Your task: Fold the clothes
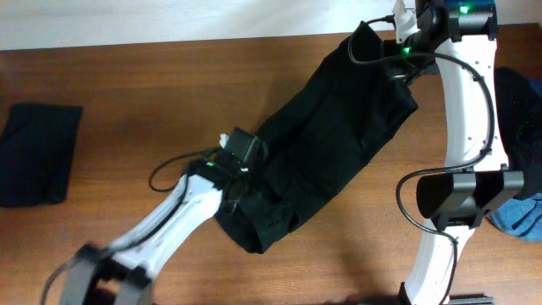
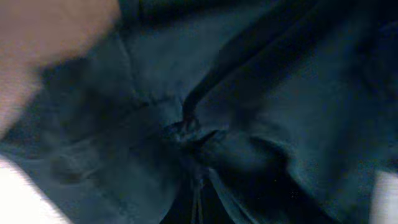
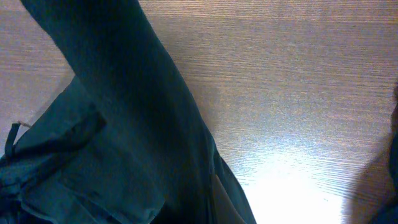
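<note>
Black trousers [image 1: 330, 144] stretch diagonally across wooden table [image 1: 169, 85]; folded garment [image 1: 38, 152] far left.

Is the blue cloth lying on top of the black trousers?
No, the blue cloth sits at the far right, apart from the trousers.

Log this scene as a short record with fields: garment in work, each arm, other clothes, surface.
garment in work: black trousers, lying diagonally, lower end bunched
left arm: left gripper at the trousers' lower left edge, on the fabric; shut
right arm: right gripper at the trousers' far upper end; shut
other clothes: folded black garment at the left edge; blue piece at the right edge
surface: brown wooden table
</note>
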Motion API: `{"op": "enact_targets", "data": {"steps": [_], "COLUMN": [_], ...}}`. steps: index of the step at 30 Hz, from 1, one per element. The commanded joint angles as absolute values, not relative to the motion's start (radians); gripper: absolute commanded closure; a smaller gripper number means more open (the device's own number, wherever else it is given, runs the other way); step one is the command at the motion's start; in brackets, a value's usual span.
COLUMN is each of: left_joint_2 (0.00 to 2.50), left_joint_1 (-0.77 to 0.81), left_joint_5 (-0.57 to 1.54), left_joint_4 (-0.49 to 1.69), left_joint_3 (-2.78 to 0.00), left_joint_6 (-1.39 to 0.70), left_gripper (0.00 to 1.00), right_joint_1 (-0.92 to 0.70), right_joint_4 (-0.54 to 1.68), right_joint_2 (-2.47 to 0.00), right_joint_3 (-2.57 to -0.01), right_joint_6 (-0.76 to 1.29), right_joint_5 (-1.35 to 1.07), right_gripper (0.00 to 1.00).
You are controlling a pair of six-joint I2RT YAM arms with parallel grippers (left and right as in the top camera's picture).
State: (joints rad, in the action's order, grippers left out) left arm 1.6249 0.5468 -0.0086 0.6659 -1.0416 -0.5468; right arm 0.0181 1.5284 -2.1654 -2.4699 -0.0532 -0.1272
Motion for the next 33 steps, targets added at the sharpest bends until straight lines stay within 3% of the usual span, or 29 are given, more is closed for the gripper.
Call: {"op": "enact_targets", "data": {"steps": [1,10,27,33], "left_joint_2": [1.737,1.829,1.868,1.868], "left_joint_1": [0.540,0.539,0.356,0.299], "left_joint_5": [0.070,0.006,-0.008,-0.007], "left_joint_4": [0.638,0.642,0.397,0.299], "left_joint_3": [-1.012,-1.012,-1.014,-1.019], "left_joint_6": [-0.545,-0.533,-0.104,-0.073], "left_gripper": [1.00,1.00,1.00,1.00], "right_joint_1": [0.014,0.014,0.014,0.012], "right_joint_4": [1.521,1.495,1.518,1.541], "right_joint_2": [-2.152,-2.152,-2.152,-2.152], "right_joint_3": [-2.470,-2.470,-2.470,-2.470], "right_joint_6": [-0.047,-0.055,-0.054,-0.054], "right_joint_5": [-0.122,-0.119,-0.119,-0.127], "right_gripper": [0.96,0.96,0.96,0.96]}}
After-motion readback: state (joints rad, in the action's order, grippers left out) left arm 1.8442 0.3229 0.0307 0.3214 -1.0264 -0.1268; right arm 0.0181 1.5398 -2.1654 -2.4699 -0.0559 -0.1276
